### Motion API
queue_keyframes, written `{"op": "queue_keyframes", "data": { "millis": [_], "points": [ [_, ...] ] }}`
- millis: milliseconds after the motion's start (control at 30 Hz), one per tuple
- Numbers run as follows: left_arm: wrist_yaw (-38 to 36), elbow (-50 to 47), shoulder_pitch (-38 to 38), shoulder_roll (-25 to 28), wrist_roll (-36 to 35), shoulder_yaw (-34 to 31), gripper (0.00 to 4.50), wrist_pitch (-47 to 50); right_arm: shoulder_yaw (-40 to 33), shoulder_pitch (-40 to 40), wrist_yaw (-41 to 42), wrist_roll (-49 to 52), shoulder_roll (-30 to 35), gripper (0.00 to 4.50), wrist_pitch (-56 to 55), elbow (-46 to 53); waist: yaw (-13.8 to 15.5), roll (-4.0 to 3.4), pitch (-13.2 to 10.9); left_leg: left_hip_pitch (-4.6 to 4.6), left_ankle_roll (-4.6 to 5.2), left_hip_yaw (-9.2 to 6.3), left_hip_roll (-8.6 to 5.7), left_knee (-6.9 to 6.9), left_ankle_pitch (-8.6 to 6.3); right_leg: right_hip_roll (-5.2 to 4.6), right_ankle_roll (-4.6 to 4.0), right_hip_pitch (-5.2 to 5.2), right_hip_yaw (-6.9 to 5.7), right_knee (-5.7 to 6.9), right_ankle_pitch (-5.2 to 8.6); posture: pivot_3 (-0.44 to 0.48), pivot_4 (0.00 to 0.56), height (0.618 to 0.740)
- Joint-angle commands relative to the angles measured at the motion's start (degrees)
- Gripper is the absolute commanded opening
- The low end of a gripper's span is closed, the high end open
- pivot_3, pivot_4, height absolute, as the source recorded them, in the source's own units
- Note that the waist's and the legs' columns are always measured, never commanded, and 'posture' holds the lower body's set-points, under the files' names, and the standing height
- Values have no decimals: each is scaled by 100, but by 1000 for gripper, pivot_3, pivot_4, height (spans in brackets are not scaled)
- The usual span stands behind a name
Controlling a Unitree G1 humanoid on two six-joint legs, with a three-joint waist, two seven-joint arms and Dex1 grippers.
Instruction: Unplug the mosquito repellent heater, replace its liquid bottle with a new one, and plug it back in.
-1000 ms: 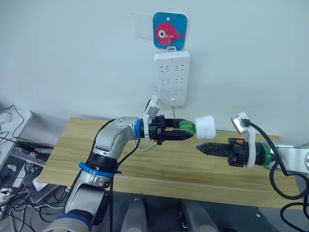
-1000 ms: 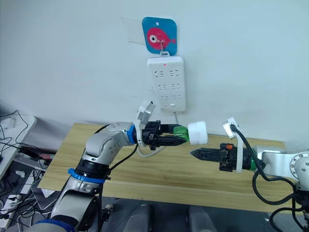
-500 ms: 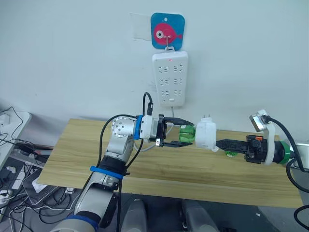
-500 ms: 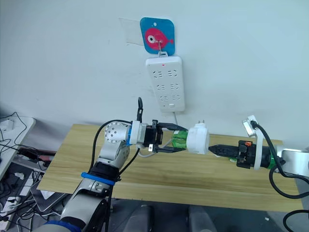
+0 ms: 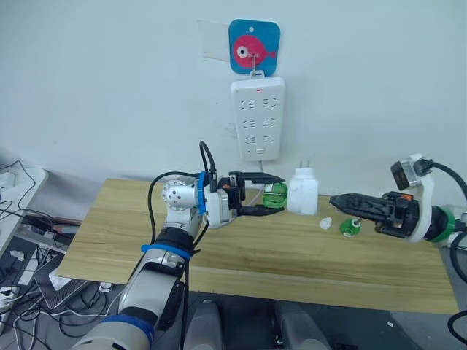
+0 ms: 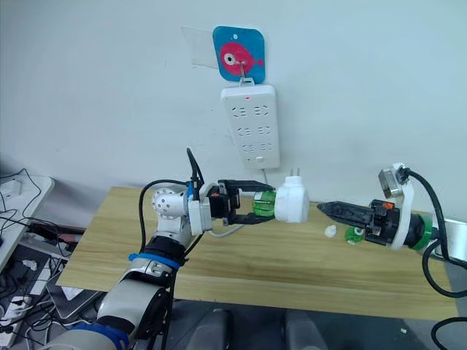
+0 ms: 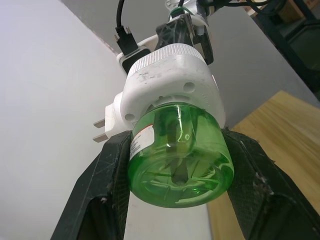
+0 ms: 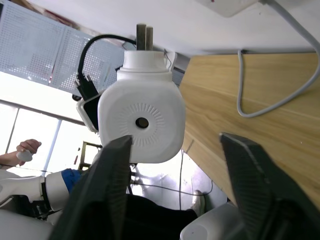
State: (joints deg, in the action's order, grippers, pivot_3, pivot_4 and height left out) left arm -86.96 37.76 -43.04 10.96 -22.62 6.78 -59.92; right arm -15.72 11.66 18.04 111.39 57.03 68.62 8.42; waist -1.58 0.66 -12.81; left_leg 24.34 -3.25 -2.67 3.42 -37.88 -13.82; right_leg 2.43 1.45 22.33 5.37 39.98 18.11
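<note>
A plain white wall [image 5: 109, 87] is backing a light wooden table [image 5: 263, 251]. A blue card with a pink fish [image 5: 253, 47] is hanging above a white power strip [image 5: 257, 118]. Tangled cables [image 5: 18, 219] are lying beside the table.

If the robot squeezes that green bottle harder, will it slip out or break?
The green bottle looks like smooth, round plastic, so it might slip between the left gripper fingers. It seems thin-walled and probably light. The white heater hanging off its end could make it tilt.
</note>
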Motion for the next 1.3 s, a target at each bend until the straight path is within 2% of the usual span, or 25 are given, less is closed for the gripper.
{"op": "queue_keyframes", "data": {
  "millis": [33,100,200,300,367,433,533,567,633,867,933,1067,1200,1300],
  "points": [
    [75,98,-157,-4,-154,-41,2242,-297,-206,58,42,161,-95,4435,1,56,0,0,0,0,0,0,0,0,0,0,0,0,0,0,0,-6,187,740],
    [325,167,-166,3,-44,-29,2242,339,-143,107,-185,161,-178,4472,-90,90,-2,0,0,0,0,0,0,0,0,0,0,0,1,0,0,-6,187,740],
    [886,-284,-50,50,-157,61,2242,2496,-114,134,-413,161,-203,4472,-160,130,-18,0,0,1,0,-3,-1,-2,0,0,0,0,-1,2,0,-2,185,740],
    [1065,-1188,137,200,-510,186,2242,4456,-67,122,-523,161,-44,4472,-143,178,-25,0,0,3,0,-8,0,-1,0,0,1,0,-6,3,0,-2,185,740],
    [1050,-1865,254,438,-901,301,2242,5921,-68,133,-280,-296,128,4472,-8,354,-26,-1,0,3,0,-10,2,0,0,1,1,0,-9,3,0,-2,185,740],
    [1070,-2319,309,662,-1270,317,2242,7179,12,200,261,-1423,280,4472,-168,678,-23,-3,1,3,0,-16,6,3,0,4,0,1,-15,3,0,-2,185,740],
    [883,-2585,346,992,-1460,340,2242,8235,644,-50,1877,-4505,688,4472,-2241,1298,-21,-9,5,-1,-1,-24,8,1,1,7,2,1,-23,5,1,3,179,740],
    [792,-2652,356,1077,-1492,350,2242,8451,829,-190,2417,-5353,765,4472,-3039,1351,-19,-9,5,-3,-1,-26,8,-1,1,7,21,0,-27,5,12,3,179,740],
    [650,-2737,350,1193,-1513,357,2242,8752,951,-362,3123,-6406,678,4472,-4248,1312,-22,-8,5,-3,-2,-26,8,-2,1,7,28,0,-30,4,16,3,179,740],
    [370,-2841,384,1296,-1391,346,2242,9062,873,-594,3901,-7889,49,4472,-6123,1115,-11,-8,4,-1,-6,-22,5,-3,3,3,1,-2,-26,3,1,2,179,740],
    [351,-2807,406,1239,-1251,332,2242,8794,816,-686,3917,-7855,-49,4472,-5967,1106,-10,-8,4,-1,-6,-23,5,-4,3,3,0,-3,-26,4,0,0,178,740],
    [173,-2700,503,1121,-789,391,2242,7728,479,-843,3598,-7056,-148,4472,-4695,1176,-6,-8,4,-8,-27,-21,3,-6,15,-1,-2,-11,-22,7,-1,-5,182,740],
    [2,-2860,627,1161,-870,431,2242,7936,511,-547,3440,-7445,-294,4472,-4634,772,-30,-8,4,-18,-25,-11,1,-6,14,-1,-4,-12,-11,11,-2,-11,183,740],
    [-46,-3085,679,1214,-1009,441,2242,8324,606,-201,3347,-7468,-551,3875,-4499,543,-36,-8,4,-30,-6,1,2,-4,3,0,-4,-14,3,18,-3,-16,185,740]
  ]
}}
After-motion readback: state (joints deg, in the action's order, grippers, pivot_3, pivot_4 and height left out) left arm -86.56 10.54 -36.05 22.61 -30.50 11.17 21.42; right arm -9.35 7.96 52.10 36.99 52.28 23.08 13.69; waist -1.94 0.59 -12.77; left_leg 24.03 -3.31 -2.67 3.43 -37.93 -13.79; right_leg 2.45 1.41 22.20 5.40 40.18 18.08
